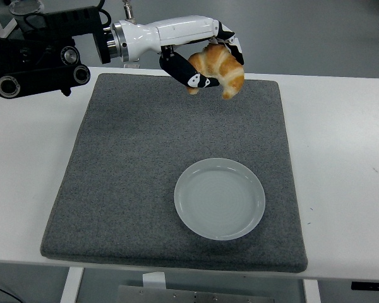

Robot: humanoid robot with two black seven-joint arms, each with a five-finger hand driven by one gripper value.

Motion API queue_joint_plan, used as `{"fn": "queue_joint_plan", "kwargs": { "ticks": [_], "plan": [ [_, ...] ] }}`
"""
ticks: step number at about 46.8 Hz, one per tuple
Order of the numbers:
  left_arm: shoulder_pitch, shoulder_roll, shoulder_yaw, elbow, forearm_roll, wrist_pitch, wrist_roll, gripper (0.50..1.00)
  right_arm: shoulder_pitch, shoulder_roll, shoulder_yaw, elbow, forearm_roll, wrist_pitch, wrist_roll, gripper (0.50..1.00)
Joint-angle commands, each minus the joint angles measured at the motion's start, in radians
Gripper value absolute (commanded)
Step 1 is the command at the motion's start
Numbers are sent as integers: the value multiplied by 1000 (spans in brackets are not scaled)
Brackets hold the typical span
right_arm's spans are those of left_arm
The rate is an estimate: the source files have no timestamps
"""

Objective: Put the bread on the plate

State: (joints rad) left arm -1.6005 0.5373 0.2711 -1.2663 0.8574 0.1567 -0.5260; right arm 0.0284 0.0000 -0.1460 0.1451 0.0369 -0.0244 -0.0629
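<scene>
1. Head view: the bread (pixel 218 68) is clamped in the left hand (pixel 202 60) fingers, above the mat's (pixel 132 170) far edge.
2. Its long axis is tilted, lower tip pointing down-right.
3. The plate (pixel 220 199) sits near, right of centre.

White table (pixel 341 132) under a grey mat (pixel 145 164), a pale empty plate (pixel 220 198) on the mat.
</scene>
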Motion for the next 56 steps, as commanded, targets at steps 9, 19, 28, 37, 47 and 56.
{"fn": "queue_joint_plan", "kwargs": {
  "ticks": [9,19,28,37,47,56],
  "plan": [
    [11,-75,2,-31,3,29,0,500,-1,0,0,1,0,0,0,930],
    [23,-134,10,-44,70,40,0,500,1,0,0,-1,0,-2,0,930],
    [108,-160,10,-48,181,58,1,500,1,0,2,-1,0,0,0,932],
    [178,-161,2,-44,249,63,1,500,2,0,2,-1,0,0,0,930],
    [229,-163,0,-24,267,64,0,500,4,0,2,-1,0,0,0,932],
    [289,-206,0,33,307,89,0,500,4,0,2,-1,0,0,0,930]
  ]
}}
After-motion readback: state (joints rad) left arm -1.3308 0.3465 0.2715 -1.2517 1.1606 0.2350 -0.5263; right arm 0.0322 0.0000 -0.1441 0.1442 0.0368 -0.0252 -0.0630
